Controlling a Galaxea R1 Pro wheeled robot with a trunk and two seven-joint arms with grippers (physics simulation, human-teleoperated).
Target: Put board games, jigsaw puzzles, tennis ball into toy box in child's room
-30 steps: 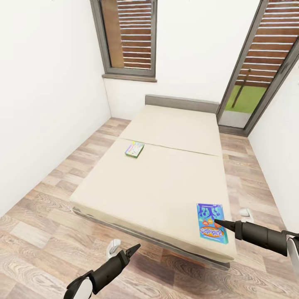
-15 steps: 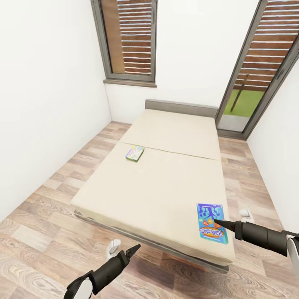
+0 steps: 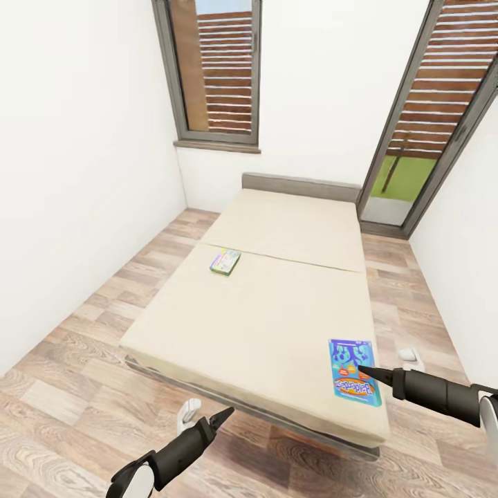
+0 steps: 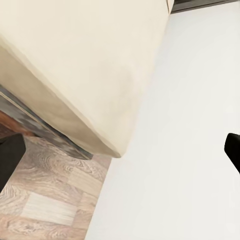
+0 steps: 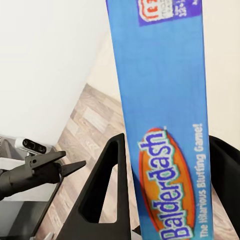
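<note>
Left arm low, fingers open; right arm reaching inward, fingers holding the blue box.

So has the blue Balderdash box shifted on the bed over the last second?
It isn't resting on the bed. The blue box is held in the right gripper over the near corner of the bed; it moved along with the camera.

Head cam sits high, facing fwd and down over the bed toward the far wall w/ window and glass door; both arms enter at the near edge. Left wrist cam is low and close to the bed's corner, taking in mattress edge, wood floor and white wall. Right wrist cam looks along its fingers, v. close on the blue game box, which the head cam shares; it also catches the left gripper across the floor.
</note>
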